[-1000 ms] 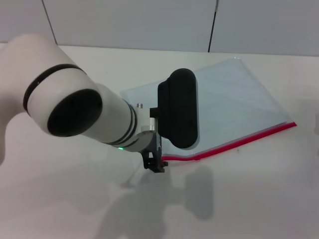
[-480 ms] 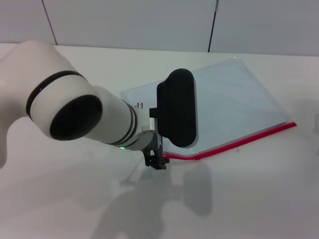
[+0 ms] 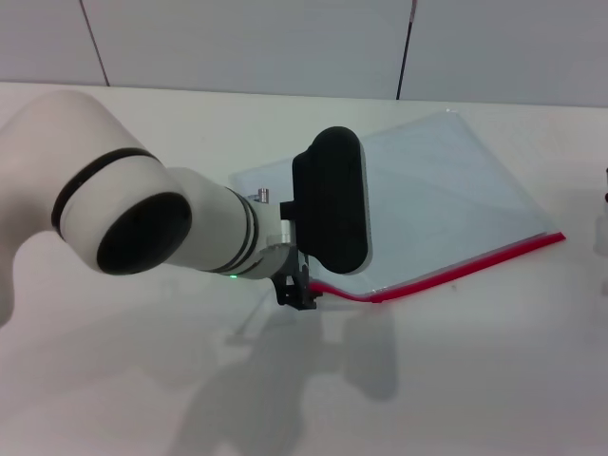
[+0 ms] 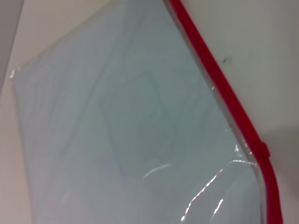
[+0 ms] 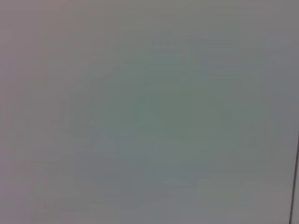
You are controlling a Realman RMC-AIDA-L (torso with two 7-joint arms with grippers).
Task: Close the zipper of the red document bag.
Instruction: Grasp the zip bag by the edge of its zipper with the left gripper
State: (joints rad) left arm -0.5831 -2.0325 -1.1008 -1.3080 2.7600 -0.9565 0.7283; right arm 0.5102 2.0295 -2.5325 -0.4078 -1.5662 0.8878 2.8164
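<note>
The red document bag (image 3: 446, 199) lies flat on the white table, a translucent pale blue pouch. Its zipper (image 3: 456, 272) runs as a red strip along the near edge, bending at the near-left corner. My left gripper (image 3: 296, 291) hangs at that near-left end of the zipper, and the wrist's black housing hides the bag's left part. The left wrist view shows the bag (image 4: 117, 130) close up, with the zipper (image 4: 219, 80) along one side and a small red bump on the strip near the corner. The right wrist view shows only a blank surface.
The white table (image 3: 475, 380) stretches open in front of the bag, with the arm's shadow on it. A grey panelled wall (image 3: 247, 43) stands behind. A dark sliver (image 3: 605, 186) shows at the right edge of the head view.
My left arm's wrist and black housing have shifted a little to the left and up. More of the red strip's bent near-left end shows beside the gripper.
</note>
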